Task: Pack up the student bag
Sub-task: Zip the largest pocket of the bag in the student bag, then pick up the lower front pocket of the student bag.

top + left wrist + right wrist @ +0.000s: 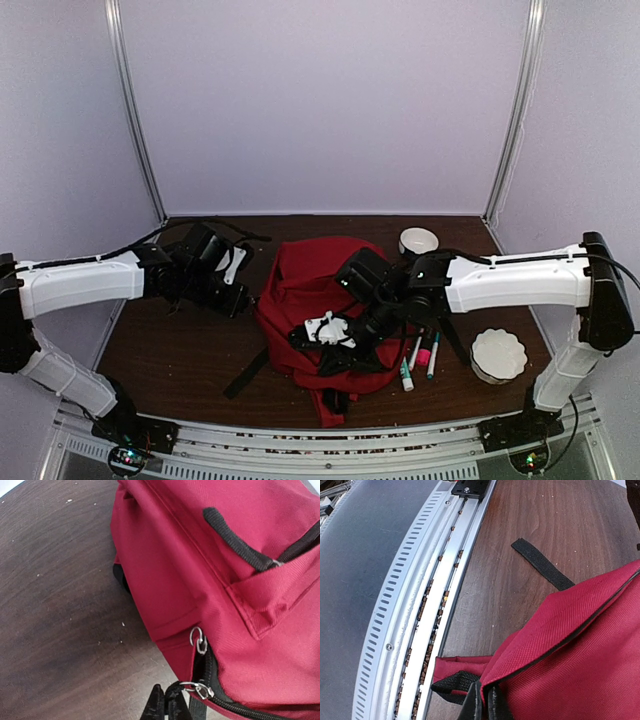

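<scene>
The student bag (312, 290) is a red backpack lying in the middle of the table. It fills the right of the left wrist view (240, 580) and the lower right of the right wrist view (580, 650). My left gripper (248, 290) is at the bag's left edge, shut on the black pull tab (176, 692) of a zip slider (200, 689); the zip there is partly open. A second slider (199, 641) sits just above it. My right gripper (306, 336) is over the bag's near part, shut on a black-trimmed red fabric edge (492, 682).
Markers (420, 356) lie on the table to the right of the bag. A small white bowl (418, 241) stands behind them and a white fluted dish (497, 354) at the right. A black strap (246, 374) trails toward the metal front rail (420, 620).
</scene>
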Action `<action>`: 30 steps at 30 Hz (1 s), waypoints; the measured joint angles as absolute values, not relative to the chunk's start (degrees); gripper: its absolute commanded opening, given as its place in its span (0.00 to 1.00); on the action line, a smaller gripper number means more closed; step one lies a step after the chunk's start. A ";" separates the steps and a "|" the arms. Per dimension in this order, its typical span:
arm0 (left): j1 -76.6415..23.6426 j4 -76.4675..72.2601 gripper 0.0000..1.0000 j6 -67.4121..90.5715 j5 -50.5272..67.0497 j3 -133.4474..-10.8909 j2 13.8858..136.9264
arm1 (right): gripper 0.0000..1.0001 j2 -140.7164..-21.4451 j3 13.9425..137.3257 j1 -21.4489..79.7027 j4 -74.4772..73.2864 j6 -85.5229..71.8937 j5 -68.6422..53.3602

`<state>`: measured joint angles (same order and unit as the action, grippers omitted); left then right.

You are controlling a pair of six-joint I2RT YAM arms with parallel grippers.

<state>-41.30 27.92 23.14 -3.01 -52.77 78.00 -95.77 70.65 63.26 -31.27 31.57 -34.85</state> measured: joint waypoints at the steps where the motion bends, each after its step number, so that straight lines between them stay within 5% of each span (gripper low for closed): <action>1: -40.91 27.94 0.00 22.63 -2.81 -53.32 78.89 | 0.00 -95.77 70.63 63.26 -31.24 31.53 -34.83; 5: -39.88 27.86 0.00 21.28 -1.72 -54.04 80.58 | 0.02 -95.77 70.63 63.26 -30.83 30.98 -34.65; 7: -39.59 27.86 0.01 21.04 -0.91 -54.04 80.64 | 0.17 -95.77 70.67 63.26 -30.85 30.24 -34.59; 12: -38.52 27.51 0.39 20.86 -0.40 -54.04 79.77 | 0.40 -95.79 73.69 62.87 -36.14 29.69 -35.46; 21: -37.65 31.57 0.61 20.78 -5.32 -55.20 67.61 | 0.46 -92.44 79.35 54.22 -44.60 30.70 -40.80; 30: -37.65 32.25 0.63 18.46 -5.85 -59.05 66.98 | 0.41 -88.60 81.17 43.05 -44.84 26.52 -38.26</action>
